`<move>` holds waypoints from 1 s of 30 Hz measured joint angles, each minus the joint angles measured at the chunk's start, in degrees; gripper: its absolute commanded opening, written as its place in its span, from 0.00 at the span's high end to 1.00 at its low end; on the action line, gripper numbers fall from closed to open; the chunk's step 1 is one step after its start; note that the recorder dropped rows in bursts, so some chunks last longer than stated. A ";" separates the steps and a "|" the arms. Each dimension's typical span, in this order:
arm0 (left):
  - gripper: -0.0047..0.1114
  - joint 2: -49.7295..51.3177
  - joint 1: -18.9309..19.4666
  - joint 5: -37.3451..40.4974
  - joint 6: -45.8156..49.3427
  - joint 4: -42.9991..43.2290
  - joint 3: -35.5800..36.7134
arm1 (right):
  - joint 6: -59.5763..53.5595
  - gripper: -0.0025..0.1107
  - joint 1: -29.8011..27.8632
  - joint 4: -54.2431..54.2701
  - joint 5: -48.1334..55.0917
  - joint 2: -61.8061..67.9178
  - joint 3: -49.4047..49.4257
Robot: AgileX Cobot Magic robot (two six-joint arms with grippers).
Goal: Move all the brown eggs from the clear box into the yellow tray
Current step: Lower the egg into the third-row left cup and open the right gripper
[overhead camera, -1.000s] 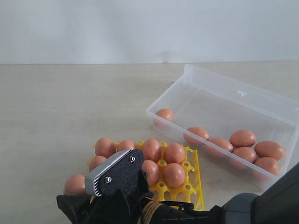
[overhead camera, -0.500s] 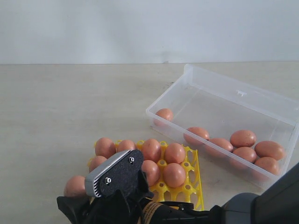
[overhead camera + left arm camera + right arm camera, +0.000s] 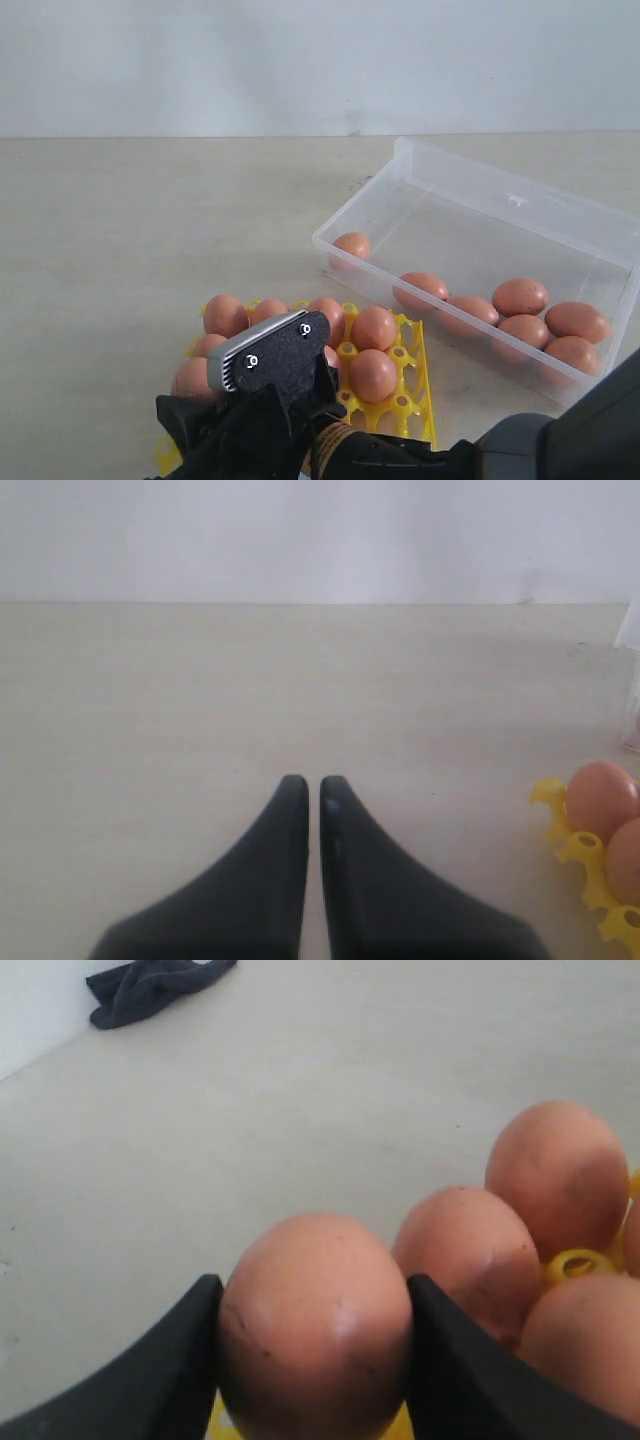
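Brown oval egg (image 3: pixel 315 1325) sits clamped between the right gripper's (image 3: pixel 312 1295) black jaws — held low over the bright yellow plastic tray's (image 3: pixel 412 385) 9 o'clock edge, presumably to seat it gently there.

It has the look of a robotics lab test station, not a kitchen: a plain pale table (image 3: pixel 150 250) runs back to a blank white wall (image 3: pixel 300 60) at twelve o'clock. A black robot arm (image 3: pixel 570 430) reaches in from five o'clock. A crumpled dark cloth (image 3: pixel 150 988) lies on the table near the wall.
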 measured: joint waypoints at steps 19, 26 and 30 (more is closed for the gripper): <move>0.92 0.00 0.00 0.00 0.00 0.00 0.00 | -12.01 0.98 0.00 1.46 11.76 0.00 -6.32; 0.92 0.00 0.00 0.00 0.00 0.00 0.00 | -13.53 0.98 0.00 1.53 14.45 0.00 -6.32; 0.92 0.00 0.00 0.00 0.00 0.00 0.00 | -13.94 0.98 0.00 1.53 14.54 0.00 -6.32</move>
